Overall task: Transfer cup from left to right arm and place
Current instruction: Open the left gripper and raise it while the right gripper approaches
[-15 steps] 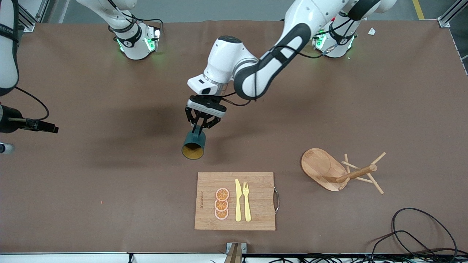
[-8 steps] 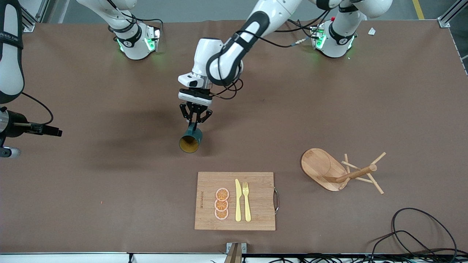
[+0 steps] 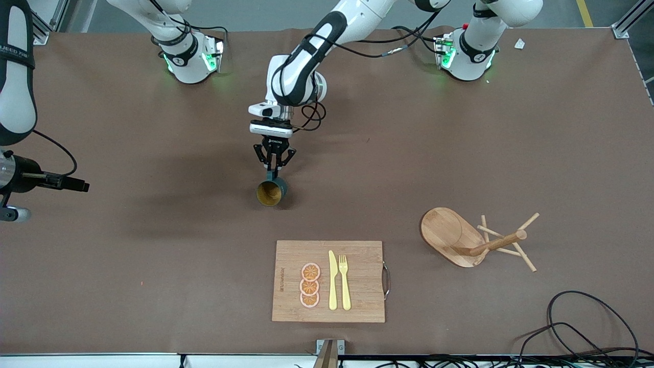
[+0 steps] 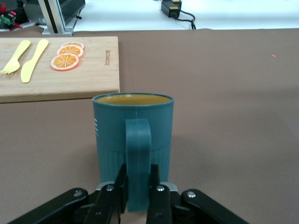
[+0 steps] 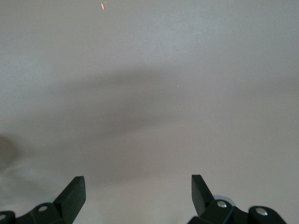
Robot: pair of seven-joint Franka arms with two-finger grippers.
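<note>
Teal ribbed mug (image 3: 271, 192), ochre inside, hangs by its handle in the left pincer (image 3: 274, 170), clamped, over the brown counter (image 3: 460, 153) mid-table. The right pincer (image 5: 138, 186) waits at its own end, fingers apart. Set-down looks next: the left pincer must let go of the handle. A bamboo cutting board (image 3: 357, 255) lies nearer the camera.
</note>
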